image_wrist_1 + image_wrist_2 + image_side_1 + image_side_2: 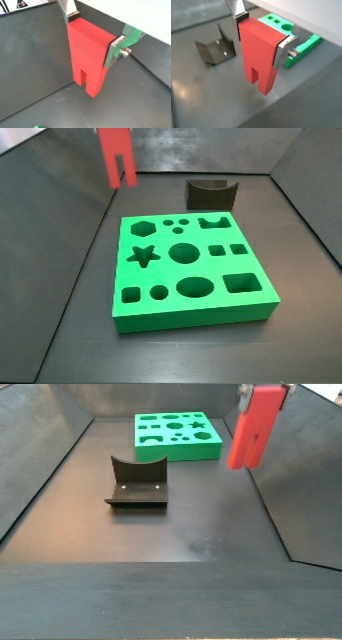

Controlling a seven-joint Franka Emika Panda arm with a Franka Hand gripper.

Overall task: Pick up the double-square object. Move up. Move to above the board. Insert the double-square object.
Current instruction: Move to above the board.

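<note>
My gripper (91, 35) (261, 36) is shut on the top of the double-square object (87, 55) (256, 57), a tall red block with its two slotted legs pointing down. In both wrist views one silver finger presses on each side of it. The block hangs upright in the air, clear of the dark floor. In both side views it (118, 156) (254, 429) is off to one side of the board (187, 263) (174, 434), not over it. The board is a flat green slab with many shaped holes and lies on the floor. One of its corners (301, 47) shows beyond the block.
The fixture (210, 193) (136, 484) (216, 50), a dark bracket, stands on the floor near the board. Dark walls (301, 474) enclose the work area on all sides, and the held block is close to one of them.
</note>
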